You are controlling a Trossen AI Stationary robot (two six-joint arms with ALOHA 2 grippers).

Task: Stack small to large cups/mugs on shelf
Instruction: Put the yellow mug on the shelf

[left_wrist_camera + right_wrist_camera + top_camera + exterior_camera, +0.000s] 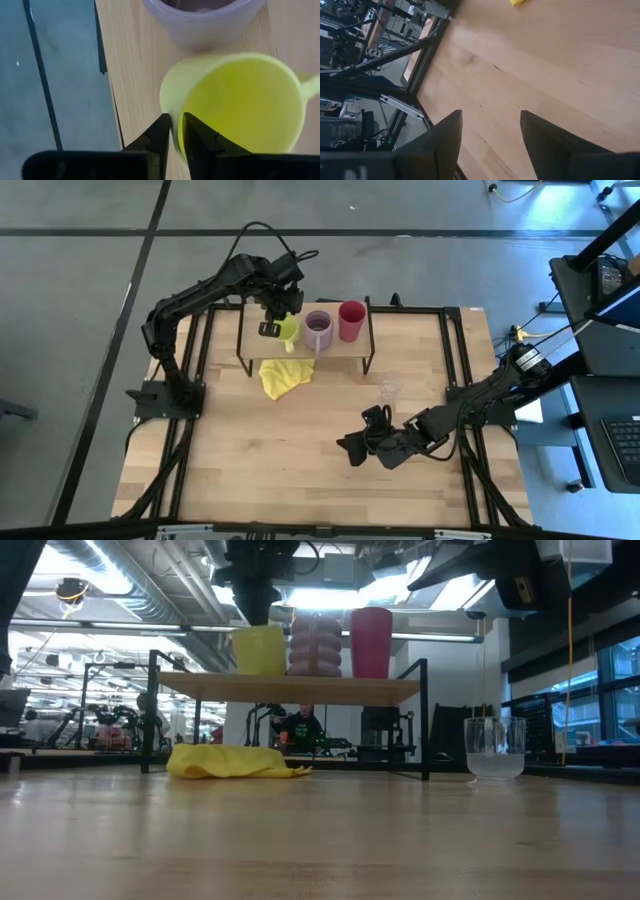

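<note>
Yellow mug (289, 328): upright on the shelf (355, 346), at its left end, rim wall pinched between the fingers of the left claw (172, 131), one finger inside and one outside. Lilac mug (318, 328): on the shelf, just beside the yellow mug, mid-board. Red cup (351, 320): on the shelf, just right of the lilac mug. Clear glass (389, 390): upright on the counter (250, 460), in front of the shelf's right end. Yellow cloth (281, 376): crumpled on the counter, partly under the shelf's left half. Right claw (490, 131): well above the counter's front, just right of the middle, fingers spread, grasping nothing.
</note>
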